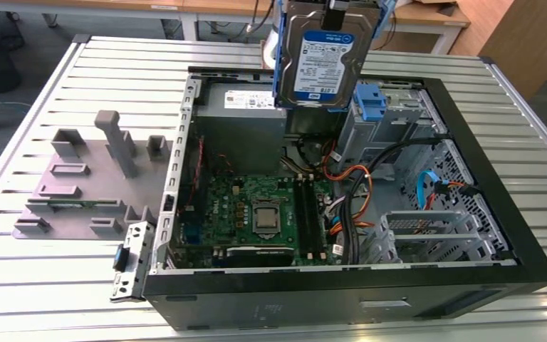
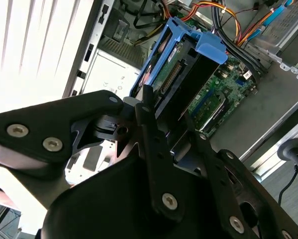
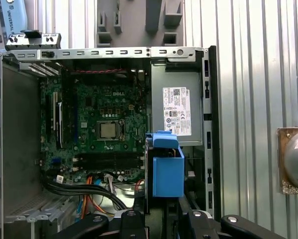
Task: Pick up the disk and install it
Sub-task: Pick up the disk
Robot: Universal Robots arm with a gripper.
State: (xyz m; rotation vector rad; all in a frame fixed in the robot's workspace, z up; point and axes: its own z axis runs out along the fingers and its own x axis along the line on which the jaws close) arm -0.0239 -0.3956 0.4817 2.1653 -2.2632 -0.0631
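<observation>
**Exterior view.** Upper centre of frame: disk [image 1: 319,60], upright, white-and-blue label toward camera, blue carrier along both long edges. Gripped at its upper end by tool [image 1: 336,13]. Raised above the open computer case [image 1: 501,235], in front of the grey power supply [image 1: 240,117] and just beside the blue latch piece [image 1: 372,100] as framed. Centre of frame: green motherboard [image 1: 254,214] flat on the case floor. Left of frame: grey fixture plate [image 1: 83,178] lying on the slatted metal counter [image 1: 45,292].

**Second wrist view.** Tool [image 2: 167,107] closed down onto the disk [image 2: 186,79]. Black fingers [image 2: 151,134] pressed against the disk's flat faces, one on each side. Connector end of the disk facing toward the tool. Motherboard and orange cables [image 2: 223,12] beyond it.

**First wrist view.** Disk [image 3: 167,172] seen end-on, blue carrier end toward camera, gripped in the tool [image 3: 161,216]. Poised over the case interior, between power supply (white sticker) and motherboard as framed. Tool state confirmed: clamped on disk, only disk-width apart.
</observation>
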